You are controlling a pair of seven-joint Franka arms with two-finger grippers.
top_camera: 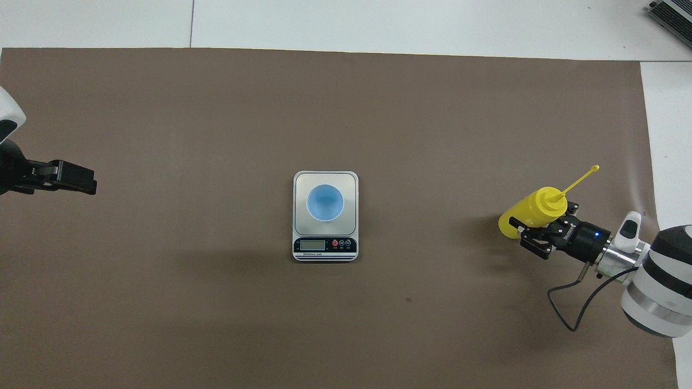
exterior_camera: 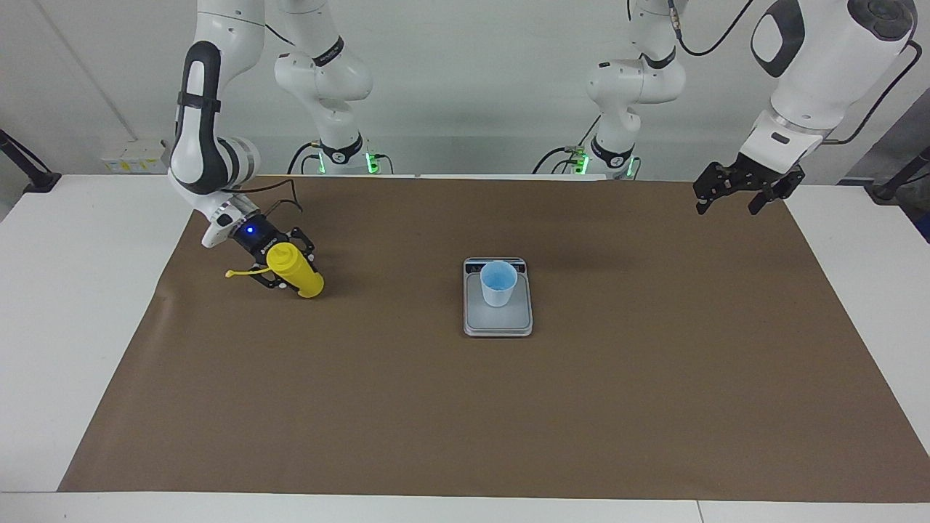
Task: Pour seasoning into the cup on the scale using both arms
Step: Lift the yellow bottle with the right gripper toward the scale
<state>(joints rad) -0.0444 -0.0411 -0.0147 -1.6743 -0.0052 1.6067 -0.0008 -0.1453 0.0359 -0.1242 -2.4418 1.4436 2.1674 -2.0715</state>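
The right hand [exterior_camera: 285, 267] is closed around the tilted yellow bottle [exterior_camera: 295, 271] toward the right arm's end of the brown mat [exterior_camera: 465, 421] on the tabletop [exterior_camera: 87, 305]; its cap strand [exterior_camera: 243, 272] sticks out sideways. Well apart at mid-mat, the blue cup [exterior_camera: 498, 283] stands on the scale [exterior_camera: 498, 319], its display [top_camera: 312, 245] on the edge nearest the robots, its writing unreadable. Nothing lies between them. The left hand [exterior_camera: 735, 197] hangs empty, fingers spread, over the mat's corner.

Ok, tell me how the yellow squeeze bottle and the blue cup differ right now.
The yellow squeeze bottle is tilted, in the right pincer near the right arm's end of the mat; the blue cup stands upright on the scale, untouched. The bottle is taller and nozzle-topped; the cup is short and open-mouthed. Both are plastic.
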